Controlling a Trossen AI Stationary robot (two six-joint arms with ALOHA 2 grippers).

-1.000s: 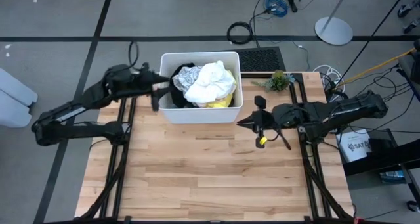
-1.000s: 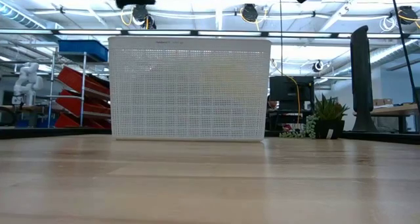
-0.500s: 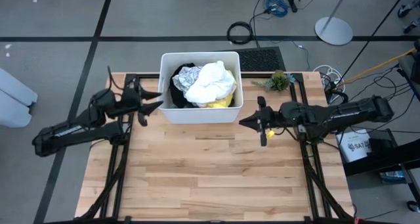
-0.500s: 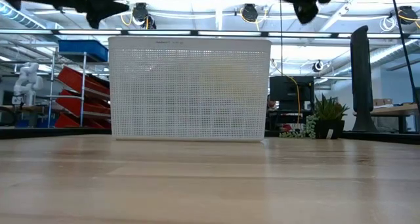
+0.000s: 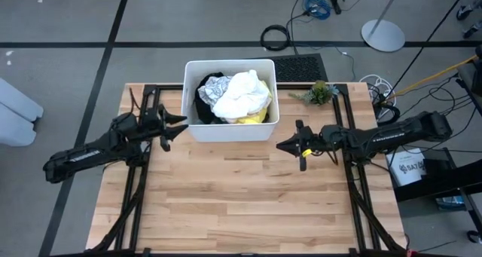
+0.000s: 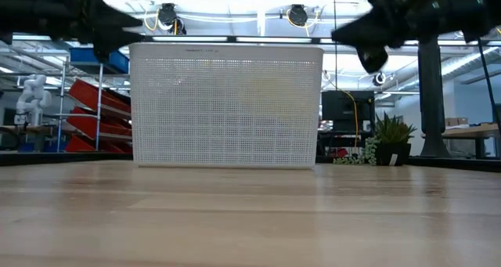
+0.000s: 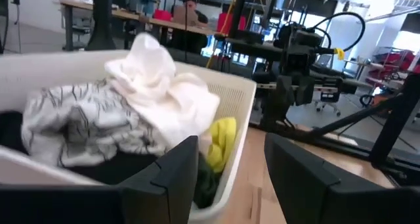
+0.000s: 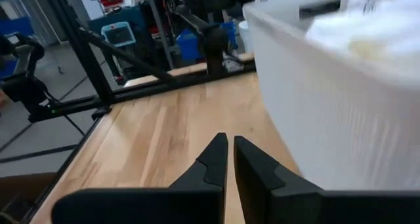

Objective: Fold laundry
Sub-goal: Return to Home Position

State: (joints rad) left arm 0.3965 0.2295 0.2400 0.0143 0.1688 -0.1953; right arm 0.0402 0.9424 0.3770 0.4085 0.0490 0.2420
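Note:
The laundry is piled in a white tub [image 5: 194, 129] at the table's far middle. On top lies a white cloth [image 5: 242, 93], with a grey-white patterned cloth [image 5: 213, 86], black cloth [image 5: 203, 102] and yellow cloth [image 5: 254, 117] around it. My left gripper [image 5: 181, 126] hovers open just left of the tub's near left corner, pointing at it. In the left wrist view the white cloth [image 7: 164, 96], patterned cloth [image 7: 85, 125] and yellow cloth [image 7: 223, 140] show past the gripper [image 7: 230, 168]. My right gripper [image 5: 279, 145] hovers shut just right of the tub's near right corner.
A small potted plant [image 5: 320, 93] stands at the table's far right and a keyboard [image 5: 298, 67] lies behind the tub. Bare wooden tabletop [image 5: 241, 204] stretches from the tub to the near edge. The tub's perforated wall [image 6: 227, 106] stands upright between the two grippers [image 6: 137, 20] [image 6: 338, 37].
Both grippers have sunk from high above toward the table. The left one has drawn back from the tub's left rim toward the near left, and has rolled. The right one has come down beside the tub's near right corner and has rolled too.

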